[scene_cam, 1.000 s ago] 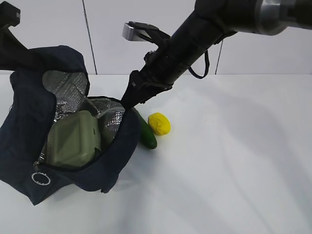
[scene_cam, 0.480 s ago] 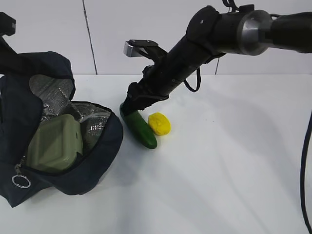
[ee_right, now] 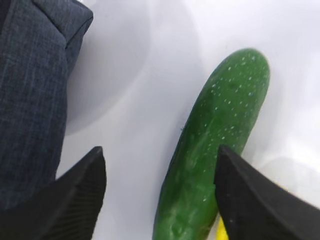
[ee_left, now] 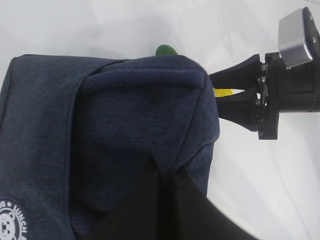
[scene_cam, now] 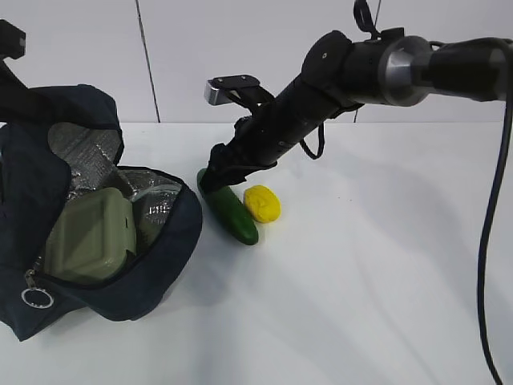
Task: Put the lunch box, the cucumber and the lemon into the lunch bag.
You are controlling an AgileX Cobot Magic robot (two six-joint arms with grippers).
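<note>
One white table, white panel wall behind.

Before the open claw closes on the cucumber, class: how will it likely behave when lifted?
The cucumber looks firm, so it probably stays stiff. Its smooth, glossy skin may slip between the claw's fingers. Being round, it could roll toward the lemon if nudged.

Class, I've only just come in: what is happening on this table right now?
A two-armed robot is packing a lunch bag. The lunch box already sits inside the open bag. The right tool is open and lowered over one end of the cucumber, which lies on the table beside the lemon, both outside the bag. The left arm reaches in at the bag's far edge; its tool is closed on the fabric.
</note>
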